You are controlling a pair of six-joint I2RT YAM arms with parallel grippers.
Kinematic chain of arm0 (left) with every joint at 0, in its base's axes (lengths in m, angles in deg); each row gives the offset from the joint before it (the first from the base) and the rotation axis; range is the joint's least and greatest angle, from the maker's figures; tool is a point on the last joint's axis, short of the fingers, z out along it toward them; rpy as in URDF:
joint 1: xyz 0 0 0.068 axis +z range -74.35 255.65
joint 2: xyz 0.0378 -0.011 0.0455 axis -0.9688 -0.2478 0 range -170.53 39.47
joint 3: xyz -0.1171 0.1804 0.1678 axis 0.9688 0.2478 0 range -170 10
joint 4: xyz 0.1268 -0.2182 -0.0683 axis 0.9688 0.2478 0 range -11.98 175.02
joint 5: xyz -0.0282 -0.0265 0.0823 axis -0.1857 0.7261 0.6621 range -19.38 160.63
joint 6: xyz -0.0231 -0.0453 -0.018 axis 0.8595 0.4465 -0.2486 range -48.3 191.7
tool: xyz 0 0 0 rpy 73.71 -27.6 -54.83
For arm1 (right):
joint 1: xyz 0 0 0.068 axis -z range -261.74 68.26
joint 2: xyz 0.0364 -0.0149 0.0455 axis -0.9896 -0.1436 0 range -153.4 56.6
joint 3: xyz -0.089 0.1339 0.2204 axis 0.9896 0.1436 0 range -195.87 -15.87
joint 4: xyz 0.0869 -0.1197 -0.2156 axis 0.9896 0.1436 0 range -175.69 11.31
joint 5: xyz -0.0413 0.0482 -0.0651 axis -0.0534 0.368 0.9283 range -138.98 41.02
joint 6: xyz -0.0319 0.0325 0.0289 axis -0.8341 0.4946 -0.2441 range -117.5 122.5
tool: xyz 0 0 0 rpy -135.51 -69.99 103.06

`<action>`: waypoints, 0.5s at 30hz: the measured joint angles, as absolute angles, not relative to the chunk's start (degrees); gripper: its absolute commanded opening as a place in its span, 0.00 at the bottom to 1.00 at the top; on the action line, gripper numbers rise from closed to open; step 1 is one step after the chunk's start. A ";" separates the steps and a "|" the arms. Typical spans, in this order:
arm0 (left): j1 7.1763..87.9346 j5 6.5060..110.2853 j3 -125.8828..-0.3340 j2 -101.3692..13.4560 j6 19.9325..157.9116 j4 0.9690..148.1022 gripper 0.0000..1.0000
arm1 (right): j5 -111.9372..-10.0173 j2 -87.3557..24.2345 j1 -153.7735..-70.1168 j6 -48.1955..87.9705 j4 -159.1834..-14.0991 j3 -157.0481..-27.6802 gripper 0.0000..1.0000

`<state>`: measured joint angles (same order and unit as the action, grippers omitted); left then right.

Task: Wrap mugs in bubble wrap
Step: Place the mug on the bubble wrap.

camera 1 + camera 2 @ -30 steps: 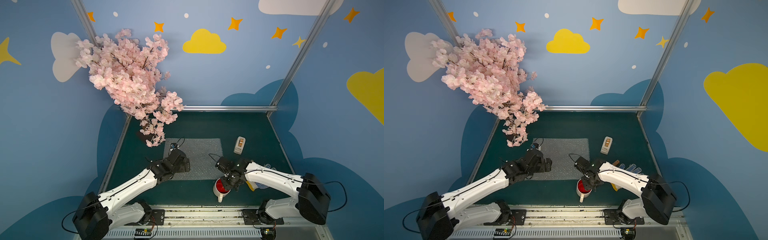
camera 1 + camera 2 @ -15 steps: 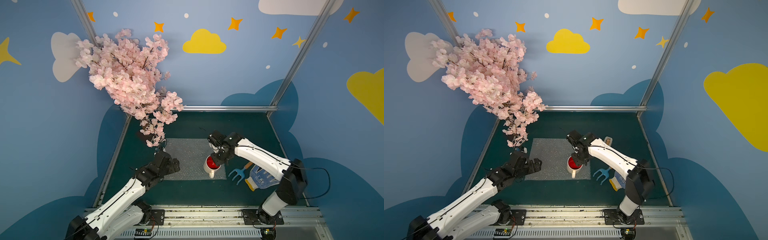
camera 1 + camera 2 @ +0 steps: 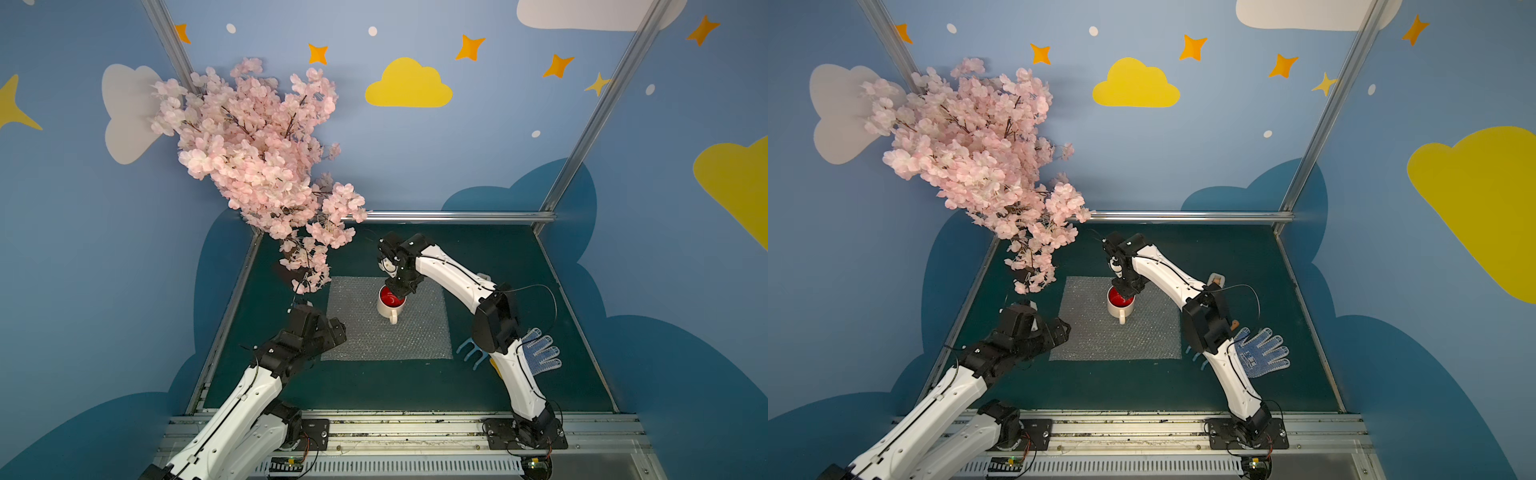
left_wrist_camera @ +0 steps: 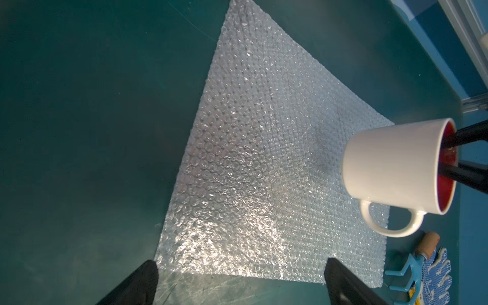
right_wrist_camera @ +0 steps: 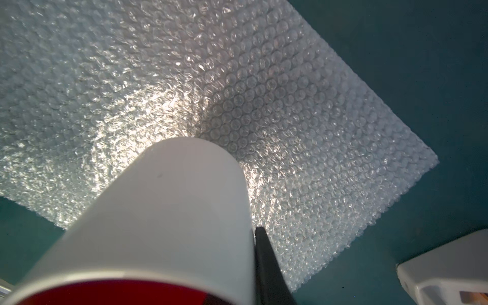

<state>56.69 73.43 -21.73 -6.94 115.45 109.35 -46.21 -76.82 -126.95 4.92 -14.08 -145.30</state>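
**Left wrist view: mug hangs from a thin rim pinch**

The right claw (image 4: pixel 441 158) pinches the wall of the mug (image 4: pixel 390 169) at its rim, with one finger down in the red interior. It holds the mug over the far half of the bubble wrap (image 4: pixel 264 158), handle toward the robot. Whether the base touches the sheet I cannot tell.

The grip is narrow and off-centre on glossy ceramic, so the mug may swing or slip. Released off-level, it could topple and roll off the sheet. The wrap lies loose on the table (image 4: pixel 79 132) (nothing pins it), so a dragging base could bunch it.

The left claw (image 4: pixel 237 287) is spread wide and empty by the sheet's left edge. A shallow bite there may only skid the film.
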 measured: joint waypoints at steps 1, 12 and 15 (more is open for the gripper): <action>57.24 73.04 -21.71 -6.94 115.49 109.37 0.99 | -46.26 -77.65 -127.02 4.96 -13.46 -146.48 0.00; 58.99 70.77 -21.71 -8.08 115.47 109.72 0.99 | -45.99 -82.09 -128.72 6.10 -9.75 -151.90 0.00; 59.05 70.33 -21.71 -8.32 115.47 109.72 0.99 | -46.02 -82.81 -128.99 6.84 -9.25 -152.23 0.00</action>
<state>59.05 70.33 -21.71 -8.32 115.47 109.72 -46.02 -82.81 -128.99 6.84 -9.25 -152.23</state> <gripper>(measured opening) 0.990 0.103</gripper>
